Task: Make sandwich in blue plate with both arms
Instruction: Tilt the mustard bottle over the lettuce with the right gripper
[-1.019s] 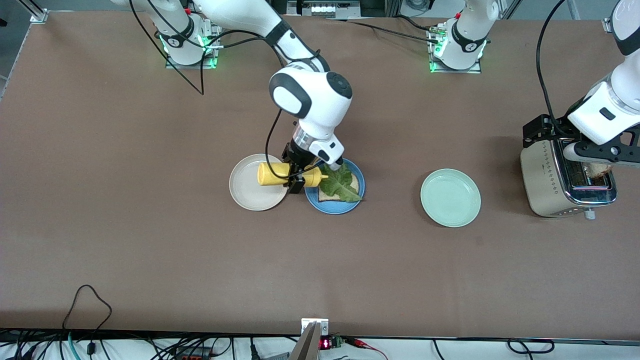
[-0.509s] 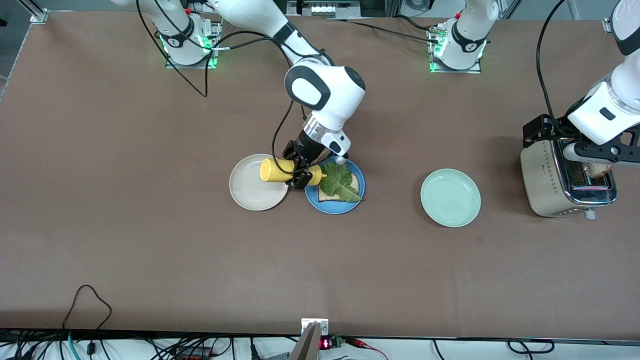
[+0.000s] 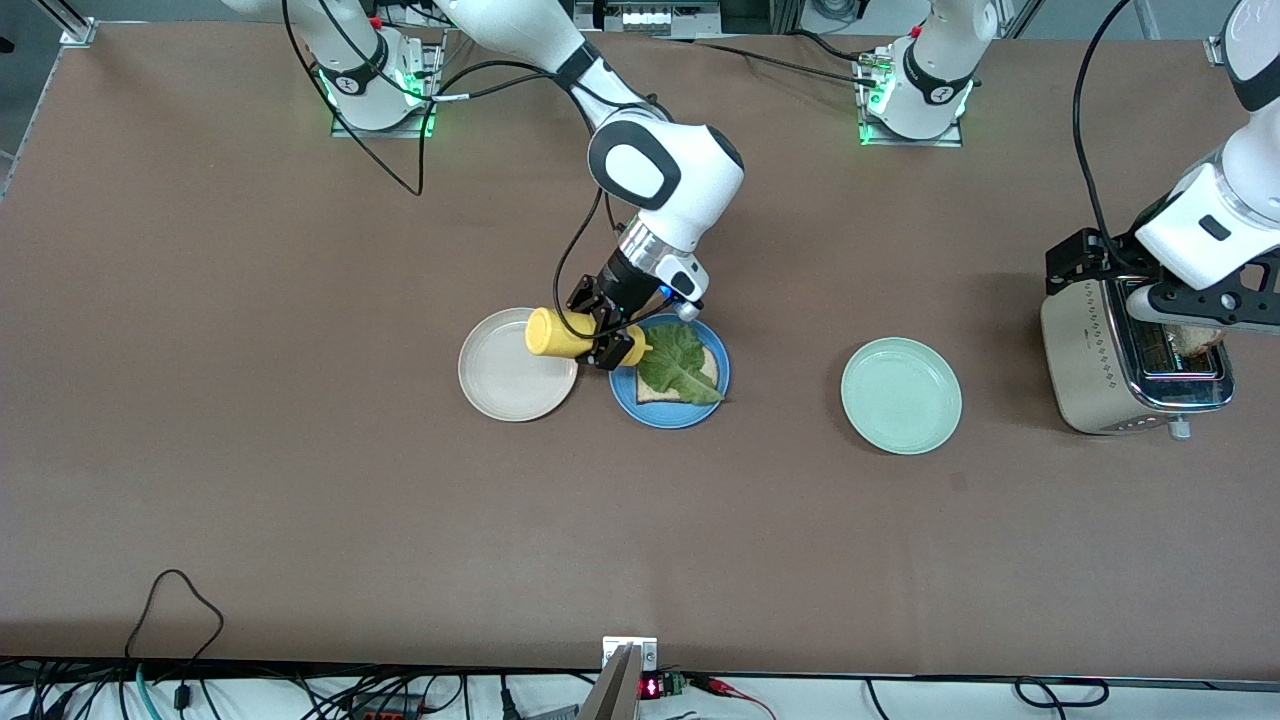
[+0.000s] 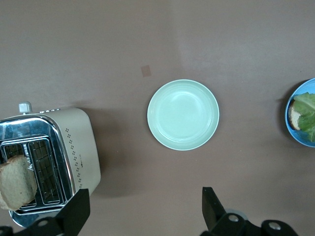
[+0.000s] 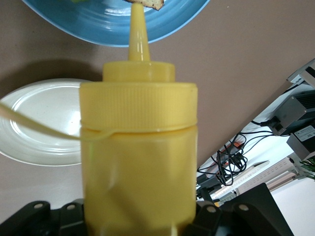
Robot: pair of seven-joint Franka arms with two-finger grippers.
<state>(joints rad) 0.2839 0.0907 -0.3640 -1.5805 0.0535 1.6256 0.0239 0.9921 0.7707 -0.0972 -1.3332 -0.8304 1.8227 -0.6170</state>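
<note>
— Where was the right end effector [image 3: 612,340]?
— Clamped on the mustard bottle [image 3: 560,335], lying sideways, nozzle toward the lettuce [image 3: 680,365] on the blue plate [image 3: 628,400].
— The left end effector [image 4: 142,214]?
— Fingers apart, above the toaster [image 3: 1130,360].

Worktop [image 3: 250,450]: plain brown. Blue plate [image 3: 628,402]: sky-blue; bread slice [image 3: 708,370] light brown, darker crust; lettuce leaf [image 3: 680,368] green, paler veins. Squeeze bottle [image 3: 560,336]: yellow. Cream plate [image 3: 505,385]: off-white. Mint plate [image 3: 901,396]: pale green. Toaster [image 3: 1100,375]: beige sides, dotted pattern, chrome top. Right claw [image 3: 606,338], left claw [image 4: 142,216]: black.
</note>
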